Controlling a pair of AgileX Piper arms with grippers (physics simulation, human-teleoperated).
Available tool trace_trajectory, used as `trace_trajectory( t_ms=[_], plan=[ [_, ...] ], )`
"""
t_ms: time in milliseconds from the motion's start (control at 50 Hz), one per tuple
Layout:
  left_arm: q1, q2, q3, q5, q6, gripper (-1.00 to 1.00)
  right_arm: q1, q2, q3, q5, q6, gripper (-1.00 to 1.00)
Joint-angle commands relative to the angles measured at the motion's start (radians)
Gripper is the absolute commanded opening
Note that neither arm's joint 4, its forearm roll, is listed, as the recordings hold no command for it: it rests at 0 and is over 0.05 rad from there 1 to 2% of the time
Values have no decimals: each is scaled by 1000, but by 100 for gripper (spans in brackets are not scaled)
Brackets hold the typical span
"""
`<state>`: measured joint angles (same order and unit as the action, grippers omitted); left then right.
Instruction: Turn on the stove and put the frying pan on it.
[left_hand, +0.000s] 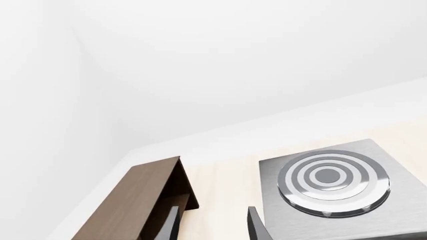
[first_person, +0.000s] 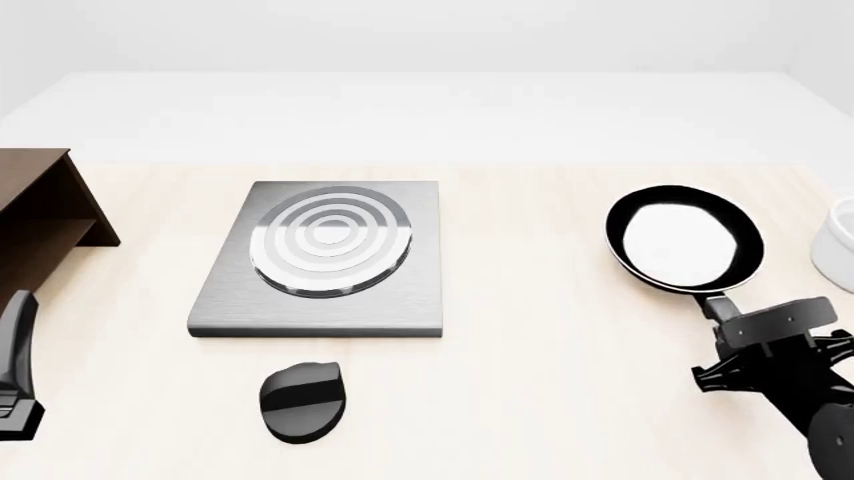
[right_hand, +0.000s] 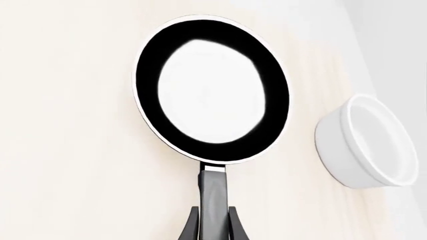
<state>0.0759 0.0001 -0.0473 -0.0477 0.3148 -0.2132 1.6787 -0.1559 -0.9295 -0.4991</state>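
The stove (first_person: 320, 300) is a flat grey plate with silver rings, left of the table's middle; it also shows in the left wrist view (left_hand: 373, 210). Its black oval knob (first_person: 304, 400) lies on the table just in front of it. The frying pan (first_person: 685, 240) sits on the table at the right, handle (first_person: 718, 303) pointing toward me. My right gripper (first_person: 734, 322) is shut on that handle; in the right wrist view the fingers (right_hand: 193, 226) press the handle (right_hand: 215, 195) from both sides below the pan (right_hand: 213, 90). My left gripper (left_hand: 213, 230) is open and empty, at the front left edge (first_person: 16, 360).
A dark brown wooden shelf (first_person: 40, 210) stands at the far left, close to my left gripper; it also shows in the left wrist view (left_hand: 140, 200). A white bowl (first_person: 838, 245) stands at the right edge beside the pan, also in the right wrist view (right_hand: 363, 142).
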Motion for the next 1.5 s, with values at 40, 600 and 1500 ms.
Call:
trace_trajectory(
  t_ms=[40, 600, 1500],
  plan=[
    [3, 0, -3, 1, -2, 100, 67, -364, -32, 270, 36, -100],
    [2, 0, 7, -14, 8, 100, 585, -586, -471, 840, 153, -100],
    [-7, 0, 16, -9, -11, 100, 948, 86, -925, 794, 234, -100]
  ],
)
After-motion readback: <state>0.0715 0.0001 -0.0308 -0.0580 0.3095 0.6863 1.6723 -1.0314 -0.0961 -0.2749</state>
